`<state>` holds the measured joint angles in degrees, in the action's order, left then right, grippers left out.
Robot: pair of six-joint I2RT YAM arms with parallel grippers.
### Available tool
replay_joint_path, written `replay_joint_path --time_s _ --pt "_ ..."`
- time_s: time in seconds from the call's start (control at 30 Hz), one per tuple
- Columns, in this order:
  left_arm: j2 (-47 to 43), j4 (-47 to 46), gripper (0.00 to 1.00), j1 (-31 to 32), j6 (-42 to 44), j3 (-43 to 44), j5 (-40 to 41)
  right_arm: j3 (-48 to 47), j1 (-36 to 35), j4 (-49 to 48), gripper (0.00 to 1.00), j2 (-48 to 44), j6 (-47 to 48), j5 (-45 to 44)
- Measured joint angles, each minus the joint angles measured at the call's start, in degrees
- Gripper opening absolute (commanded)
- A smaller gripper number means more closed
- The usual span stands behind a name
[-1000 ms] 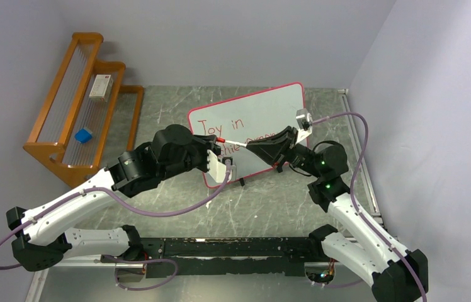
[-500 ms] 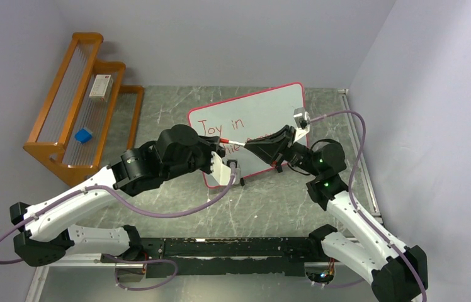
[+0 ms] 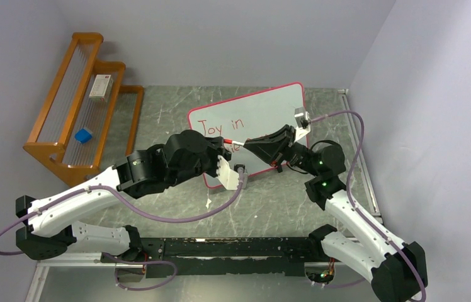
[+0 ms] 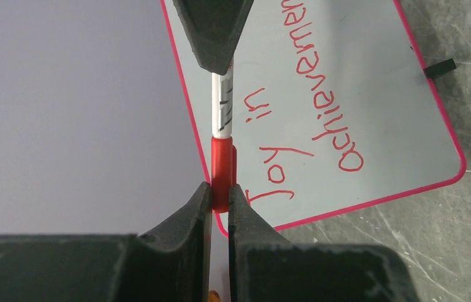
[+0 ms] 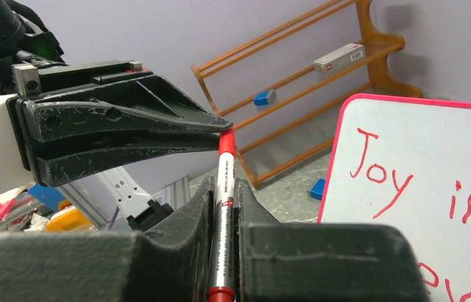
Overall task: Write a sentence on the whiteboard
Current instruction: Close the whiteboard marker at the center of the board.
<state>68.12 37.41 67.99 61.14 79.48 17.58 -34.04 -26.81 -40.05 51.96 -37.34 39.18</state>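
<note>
The whiteboard [image 3: 264,110] stands tilted at the back of the table, with "Joy in achievement" in red on it [image 4: 359,75]. Above its left part a white marker [image 5: 223,214] is held level between both arms. My right gripper [image 5: 223,189] is shut on the marker's barrel [image 4: 223,107]. My left gripper [image 4: 220,192] is shut on the marker's red cap [image 4: 223,163], which sits on the marker's end [image 5: 226,141]. In the top view the two grippers meet tip to tip, the left gripper [image 3: 223,145] and the right gripper [image 3: 250,143].
An orange wooden rack [image 3: 50,94] stands at the back left with a white box [image 3: 100,87] and a blue block [image 3: 83,135] on it. Another blue block [image 5: 317,188] lies by the board's left edge. Grey walls close in at the back, left and right.
My left arm's wrist has swung right and toward the near edge, its gripper staying on the cap. The right arm and marker have shifted only slightly left.
</note>
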Motion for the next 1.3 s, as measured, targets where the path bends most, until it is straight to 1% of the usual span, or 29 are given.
replay_joint_path --time_s 0.03,0.07,0.17,0.23,0.3,0.5,0.6,0.63,0.67,0.73,0.87,0.93,1.1,1.3 --pt "0.07 0.07 0.05 0.2 0.0 0.17 0.35 0.17 0.0 -0.5 0.0 -0.02 -0.24 -0.11" --pt "0.11 0.09 0.08 0.35 0.0 0.28 0.59 0.5 0.0 -1.16 0.0 -0.07 -0.46 -0.28" --pt "0.13 -0.07 0.21 0.7 -0.02 0.28 1.22 1.7 -0.2 -2.89 0.0 -0.37 -1.05 -1.09" --pt "0.11 -0.63 0.35 0.92 -0.09 0.02 1.6 2.97 -0.28 -4.48 0.0 -0.83 -1.29 -2.03" --pt "0.09 -1.66 0.45 1.14 -0.37 -0.42 1.97 4.33 -0.35 -5.9 0.0 -1.27 -1.42 -3.1" --pt "-0.66 -5.33 0.64 1.51 -4.5 -0.98 3.72 8.5 -0.35 -9.97 0.0 -1.31 -1.29 -6.62" --pt "-0.98 -8.04 0.7 1.53 -9.81 -0.96 5.81 10.86 -0.35 -14.16 0.0 -1.31 -0.66 -8.61" --pt "-0.83 -9.29 0.71 1.57 -14.34 -0.79 7.67 11.82 -0.35 -15.96 0.0 -1.29 -0.22 -9.42" --pt "-0.68 -9.77 0.71 1.57 -16.06 -0.66 8.39 12.76 -0.35 -17.53 0.0 -1.27 0.26 -10.23" --pt "0.57 -10.34 0.71 1.57 -23.67 0.52 11.58 14.12 -0.37 -20.5 0.0 -0.87 1.31 -11.58" --pt "4.92 -10.51 0.72 1.57 -40.81 4.0 16.9 16.15 -0.39 -26.69 0.0 0.81 4.24 -14.25" --pt "6.43 -10.19 0.71 1.16 -48.96 4.66 18.32 17.4 -0.48 -29.44 0.0 1.42 5.77 -15.39" --pt "8.26 -9.38 0.66 -2.95 -71.12 5.64 18.12 19.76 -1.05 -35.74 0.0 2.89 11.06 -18.03" --pt "3.98 -16.74 0.65 -5.44 -89.53 -0.04 17.31 21.18 -2.38 -42.45 0.0 5.73 16.09 -20.37"
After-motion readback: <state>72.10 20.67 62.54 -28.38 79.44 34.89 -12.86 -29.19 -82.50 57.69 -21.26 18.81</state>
